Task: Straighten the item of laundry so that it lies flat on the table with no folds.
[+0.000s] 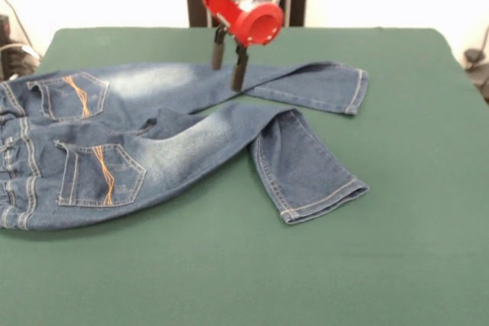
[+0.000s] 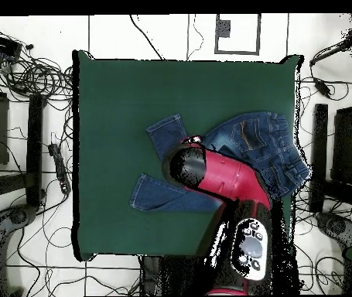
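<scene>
The small pair of blue denim jeans with orange-stitched back pockets [image 1: 153, 150] is lying back-side up on the large dark green felt-topped table [image 1: 397, 250], its gathered waistband hanging at the table's left edge in the front view and both legs running away to the right. The far leg is lying fairly straight, ending in a pale-stitched hem. The near leg is bending sharply at the knee, its lower half turning down toward the camera, and a small ridge of cloth is bunching at the crotch.

The red and black arm's two-fingered black gripper [image 1: 229, 74] is hanging over the far leg, near its upper edge, with its fingers standing slightly apart and gripping nothing; whether the tips are touching the denim cannot be told. In the overhead view the arm is covering much of the garment.

By my judgement the straightening is partly done: the far leg is looking settled but for a diagonal fold toward its hem, the bent leg is not. The next move is likely calling for a pinch near the bent leg's hem and a pull outward, away from the waistband, until the knee fold opens
</scene>
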{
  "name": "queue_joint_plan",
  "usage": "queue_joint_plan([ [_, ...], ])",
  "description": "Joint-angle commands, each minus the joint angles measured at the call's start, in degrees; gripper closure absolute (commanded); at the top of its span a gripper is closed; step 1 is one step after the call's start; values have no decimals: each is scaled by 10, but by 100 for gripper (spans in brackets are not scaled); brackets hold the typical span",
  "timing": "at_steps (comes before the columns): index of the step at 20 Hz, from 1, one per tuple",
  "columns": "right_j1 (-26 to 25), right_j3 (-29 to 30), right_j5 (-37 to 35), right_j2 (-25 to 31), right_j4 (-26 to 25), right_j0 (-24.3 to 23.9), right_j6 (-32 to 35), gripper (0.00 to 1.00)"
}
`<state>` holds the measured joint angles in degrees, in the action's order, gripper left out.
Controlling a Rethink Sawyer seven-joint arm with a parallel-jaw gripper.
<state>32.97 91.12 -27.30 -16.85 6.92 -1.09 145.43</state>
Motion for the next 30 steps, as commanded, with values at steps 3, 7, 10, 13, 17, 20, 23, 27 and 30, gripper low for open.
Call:
queue_joint_plan([
  [3, -18, -77, -137, 13, -9, 90, 66, 0],
  [7, -18, -60, -143, 24, 10, 102, 83, 0],
  [10, -27, -51, -135, 23, 18, 115, 98, 0],
  [13, -49, -44, -114, 22, 30, 129, 123, 0],
  [17, -95, -46, -75, 9, 50, 160, 173, 0],
  [20, -122, -46, -57, -4, 66, 179, 197, 0],
  [23, -143, -39, -61, -10, 86, 193, 209, 0],
  [27, -157, -25, -58, -26, 111, 207, 227, 0],
  [30, -161, -16, -62, -33, 118, 212, 220, 0],
])
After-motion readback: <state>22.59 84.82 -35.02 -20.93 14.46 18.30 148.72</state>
